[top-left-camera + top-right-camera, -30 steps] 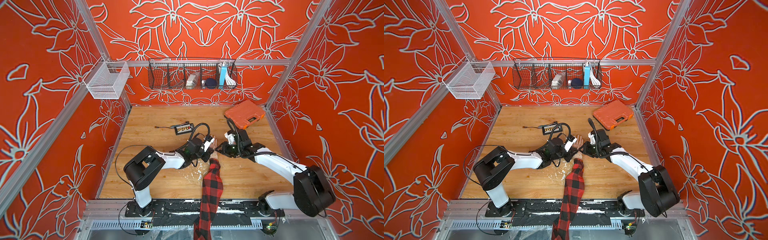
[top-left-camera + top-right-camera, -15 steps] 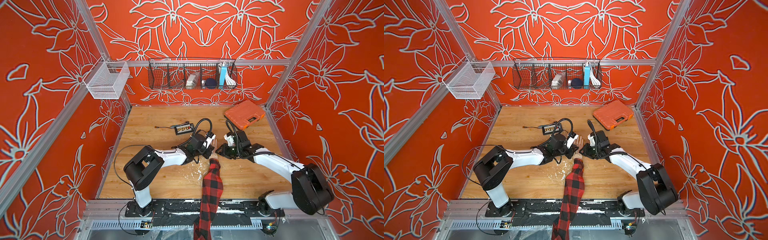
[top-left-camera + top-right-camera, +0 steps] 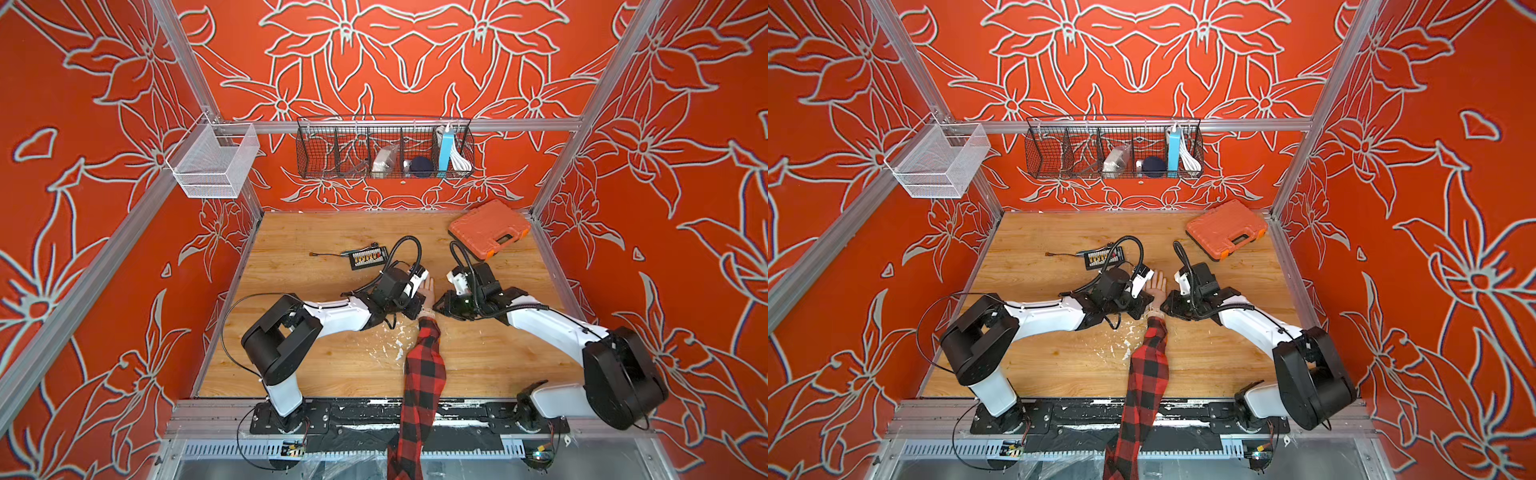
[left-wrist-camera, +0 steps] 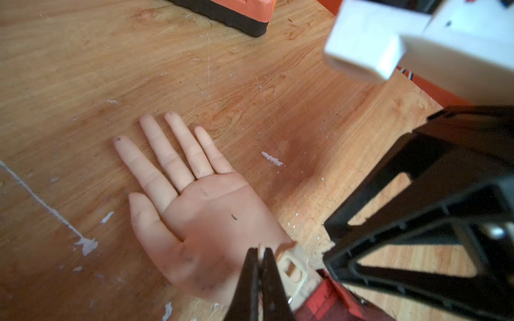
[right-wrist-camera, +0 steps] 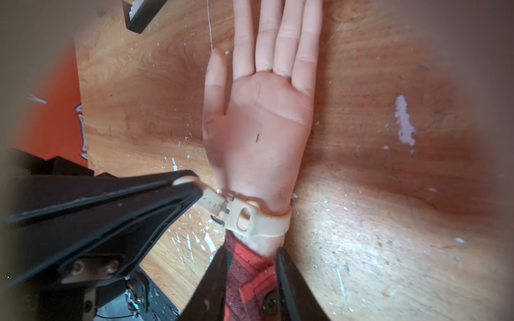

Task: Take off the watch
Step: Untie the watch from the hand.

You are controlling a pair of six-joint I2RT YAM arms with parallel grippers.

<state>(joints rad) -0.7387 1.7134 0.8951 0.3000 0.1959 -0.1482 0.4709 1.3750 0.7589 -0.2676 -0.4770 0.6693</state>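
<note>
A mannequin hand (image 5: 258,116) lies palm up on the wooden table, its forearm in a red plaid sleeve (image 3: 422,374). The watch (image 5: 258,222) shows as a cream strap with a buckle round the wrist. My left gripper (image 5: 192,183) is shut on the strap's free end, which sticks out sideways from the buckle. In the left wrist view its jaws (image 4: 260,250) are pressed together on that cream tip. My right gripper (image 5: 251,250) is part open over the sleeved forearm just behind the strap, one finger on each side. In both top views the grippers meet at the wrist (image 3: 427,309).
An orange tool case (image 3: 488,228) lies at the back right of the table. A small black box with a wire (image 3: 368,257) sits behind the left arm. A black wire basket (image 3: 384,149) and a white mesh basket (image 3: 212,162) hang on the walls. White flecks dot the wood.
My left gripper has closed onto the strap's free end and shifted slightly at the wrist. The right gripper has stayed part open over the sleeve, and the hand has not moved.
</note>
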